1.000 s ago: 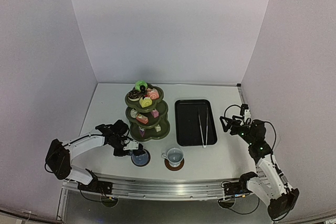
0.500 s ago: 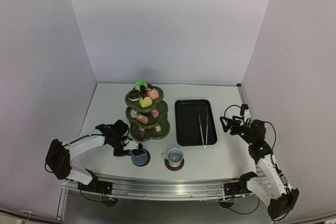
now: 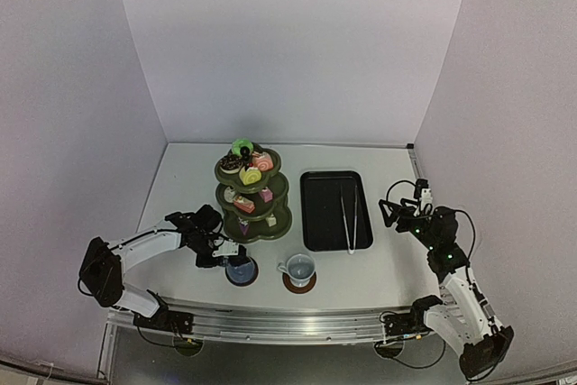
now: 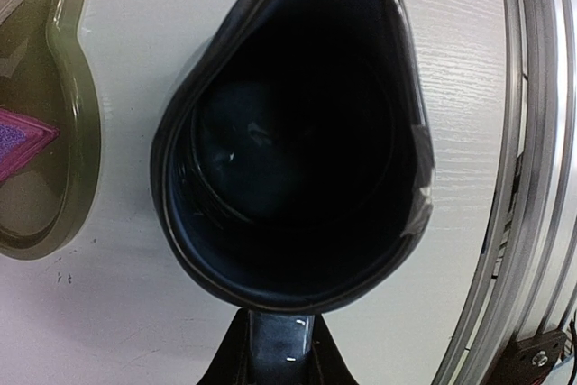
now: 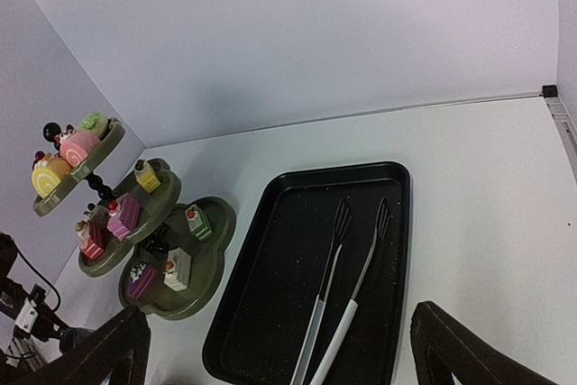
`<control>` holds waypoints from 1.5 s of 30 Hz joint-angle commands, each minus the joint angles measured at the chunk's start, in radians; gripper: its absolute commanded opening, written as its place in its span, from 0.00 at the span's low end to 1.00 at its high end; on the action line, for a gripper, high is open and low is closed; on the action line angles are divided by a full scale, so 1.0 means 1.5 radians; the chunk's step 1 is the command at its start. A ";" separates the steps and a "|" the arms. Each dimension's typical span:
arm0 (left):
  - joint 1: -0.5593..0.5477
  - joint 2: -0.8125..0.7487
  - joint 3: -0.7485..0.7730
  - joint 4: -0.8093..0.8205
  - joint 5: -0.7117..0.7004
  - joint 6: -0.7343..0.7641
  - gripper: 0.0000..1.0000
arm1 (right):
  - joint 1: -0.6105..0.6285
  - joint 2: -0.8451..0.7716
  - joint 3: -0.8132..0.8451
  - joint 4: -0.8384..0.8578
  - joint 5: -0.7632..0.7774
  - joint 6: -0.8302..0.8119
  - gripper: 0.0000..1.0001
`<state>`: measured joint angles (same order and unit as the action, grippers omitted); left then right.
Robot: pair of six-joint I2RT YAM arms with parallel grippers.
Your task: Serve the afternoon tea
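1. The dark-blue cup [image 4: 288,132] is glossy and smooth, with a thin rim and a dark hollow inside. It stands near the front edge of the table [image 4: 451,69], whose white top has a fine wood grain.
2. The left gripper [image 4: 270,335] is pinched closed on the handle of the dark-blue cup. The cup is over a round brown saucer [image 3: 253,275]; I cannot tell whether it rests on it.
3. The white cup [image 3: 299,267] sits on the second saucer [image 3: 299,285], just right of the blue one.
4. The olive-green stand [image 5: 203,259] has three lobed, flower-shaped tiers. They carry small colourful cakes [image 5: 123,215]: rolls, blocks and wedges.
5. The black tray [image 5: 279,286] is rectangular, with rounded corners and a speckled floor. Metal tongs [image 5: 338,304] lie in it.
6. The right gripper [image 5: 284,353] hangs beyond the tray with its fingers spread wide, holding nothing.
7. Compared with a second ago, almost nothing has changed: the blue cup and its grip remain in place, and the right arm has barely shifted.
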<state>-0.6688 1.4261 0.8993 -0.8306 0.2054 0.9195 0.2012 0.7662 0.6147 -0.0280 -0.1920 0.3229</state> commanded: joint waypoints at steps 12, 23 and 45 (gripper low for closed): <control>-0.001 -0.036 0.044 -0.024 0.000 -0.021 0.62 | -0.002 0.005 0.006 -0.003 0.007 -0.006 0.98; 0.097 -0.185 0.090 0.012 0.106 -0.233 0.85 | -0.001 0.121 0.037 -0.010 0.096 -0.012 0.98; 0.614 -0.429 -0.317 0.500 0.146 -0.634 1.00 | -0.003 0.046 -0.171 0.268 0.275 -0.161 0.98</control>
<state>0.1907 0.8339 0.4650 -0.2238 0.2617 -0.0247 0.2008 0.9692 0.4825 0.2485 0.1700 0.1643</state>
